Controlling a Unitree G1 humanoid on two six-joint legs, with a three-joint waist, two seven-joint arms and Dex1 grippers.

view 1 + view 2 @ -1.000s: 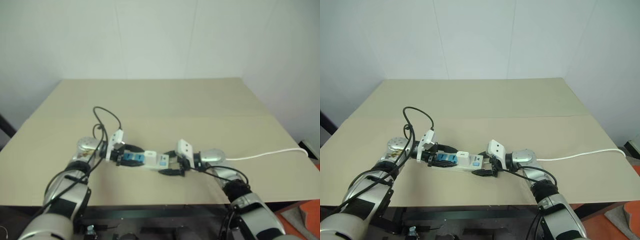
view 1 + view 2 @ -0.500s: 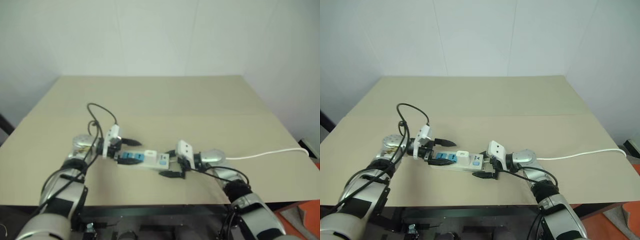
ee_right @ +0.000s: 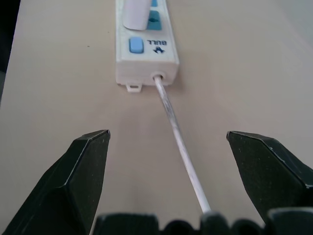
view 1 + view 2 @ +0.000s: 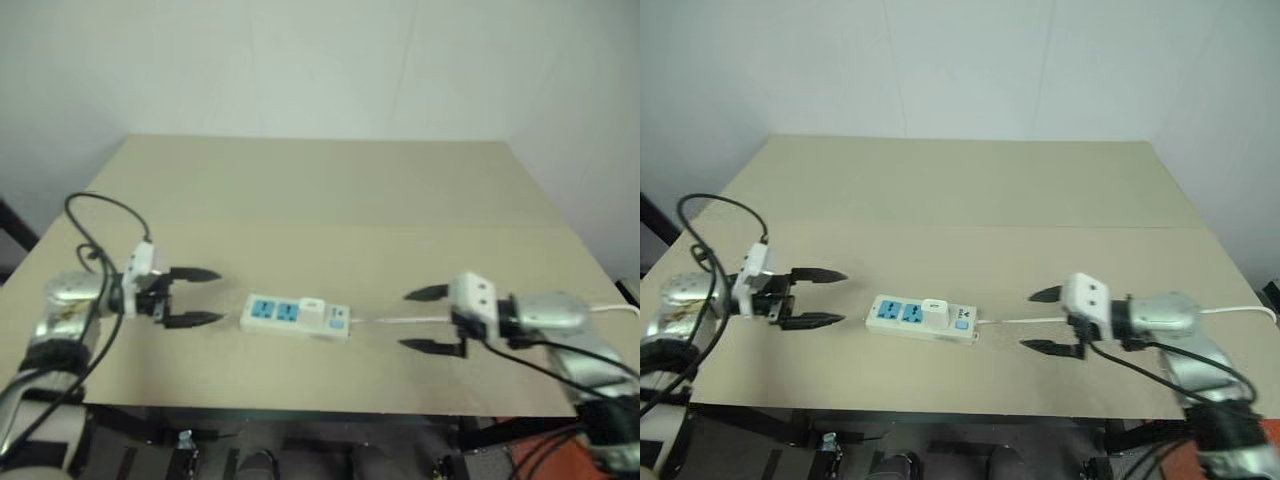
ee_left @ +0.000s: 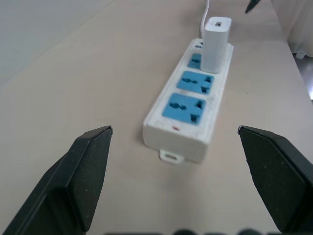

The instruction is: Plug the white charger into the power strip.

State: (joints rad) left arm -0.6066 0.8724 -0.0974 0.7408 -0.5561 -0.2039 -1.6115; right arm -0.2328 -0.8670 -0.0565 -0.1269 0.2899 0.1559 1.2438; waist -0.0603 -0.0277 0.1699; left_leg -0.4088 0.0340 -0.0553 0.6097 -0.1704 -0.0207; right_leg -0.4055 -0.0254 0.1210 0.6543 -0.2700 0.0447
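white charger (image 4: 933,310) seated in power strip (image 4: 921,319) | left tool (image 4: 818,297), right tool (image 4: 1045,322) spread, now withdrawn

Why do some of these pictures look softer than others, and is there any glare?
Left eye view: hazy throughout, edges of the long white power strip with blue socket faces soft. Right eye view: crisper, even light, no glare. Left wrist view: the small white rounded charger block slightly soft, the left pincer fingers large and close.
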